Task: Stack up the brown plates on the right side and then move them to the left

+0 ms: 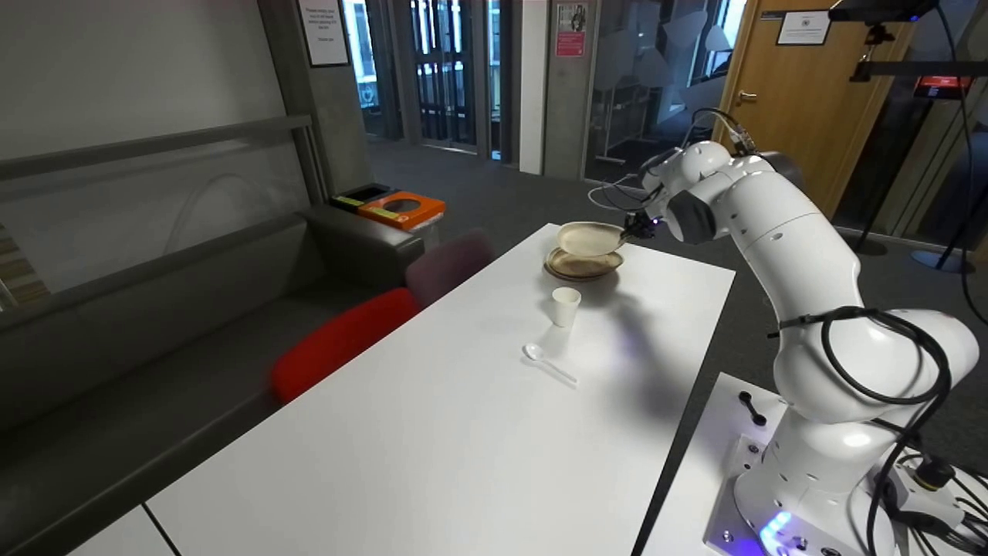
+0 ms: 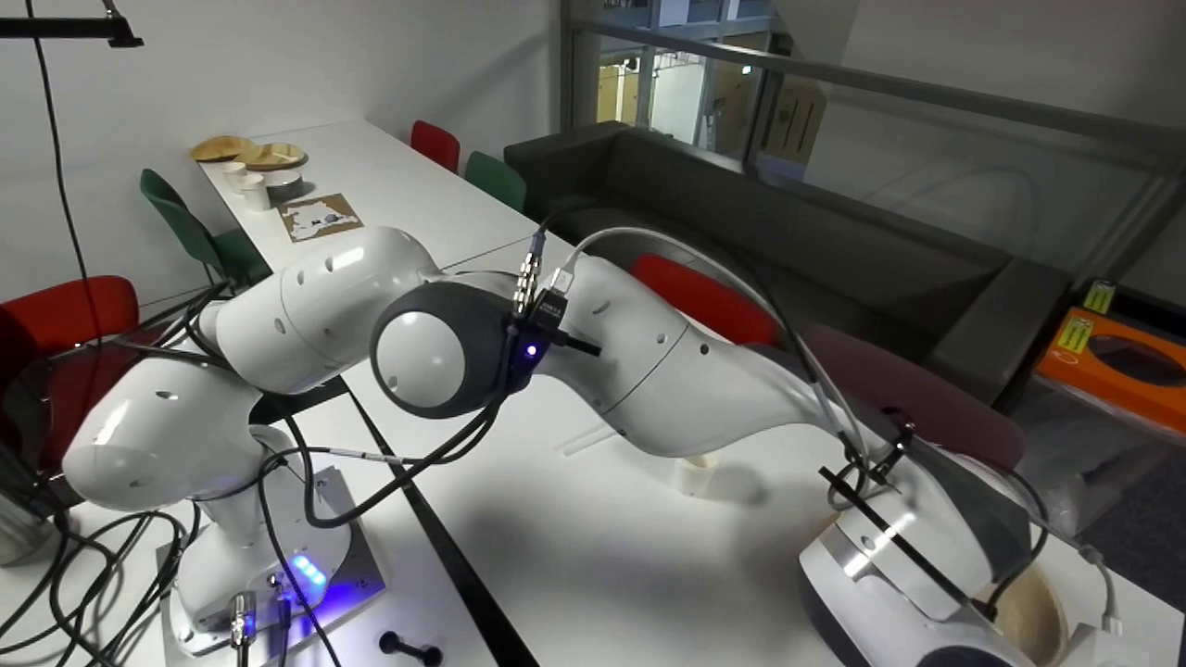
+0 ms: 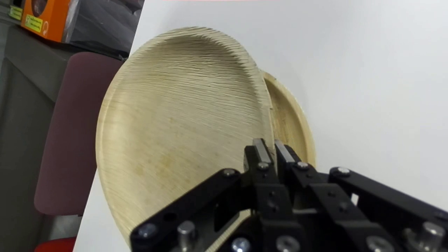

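Observation:
My gripper is shut on the rim of a light brown plate in the wrist view. This plate is tilted and held above the table's far end; it also shows in an exterior view. Below it lies another brown plate, partly covered by the held one. In an exterior view this lower plate seems to have a second rim under it, but I cannot tell surely. In an exterior view the arm hides most of the plates; a part of one plate shows beside the wrist.
A white cup and a white spoon lie on the white table in front of the plates. Chairs and a sofa stand along the far side. More brown plates and cups stand on the distant table.

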{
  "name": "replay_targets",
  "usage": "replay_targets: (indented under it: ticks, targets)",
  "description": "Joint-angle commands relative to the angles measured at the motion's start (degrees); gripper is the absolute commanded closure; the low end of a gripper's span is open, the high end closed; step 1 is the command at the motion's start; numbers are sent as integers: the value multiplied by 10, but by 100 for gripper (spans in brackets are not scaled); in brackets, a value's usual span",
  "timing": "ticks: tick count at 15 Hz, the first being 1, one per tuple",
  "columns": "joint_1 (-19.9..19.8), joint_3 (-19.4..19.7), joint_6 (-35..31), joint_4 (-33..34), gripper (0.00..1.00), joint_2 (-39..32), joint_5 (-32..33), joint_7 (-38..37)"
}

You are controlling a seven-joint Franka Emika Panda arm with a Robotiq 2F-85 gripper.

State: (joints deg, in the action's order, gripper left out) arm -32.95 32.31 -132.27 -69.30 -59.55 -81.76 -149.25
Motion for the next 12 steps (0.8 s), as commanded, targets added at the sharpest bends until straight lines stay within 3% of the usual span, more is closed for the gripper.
replay_targets:
  ticks: [1, 10, 11, 12]
  targets:
    - [15, 9, -19, 36, 98, -20, -7, 0]
    - [21, 41, -46, 90, 98, -100, -1, 1]
    - [21, 45, -36, 91, 68, -105, 2, 1]
    - [18, 46, -30, 99, 66, -111, 3, 1]
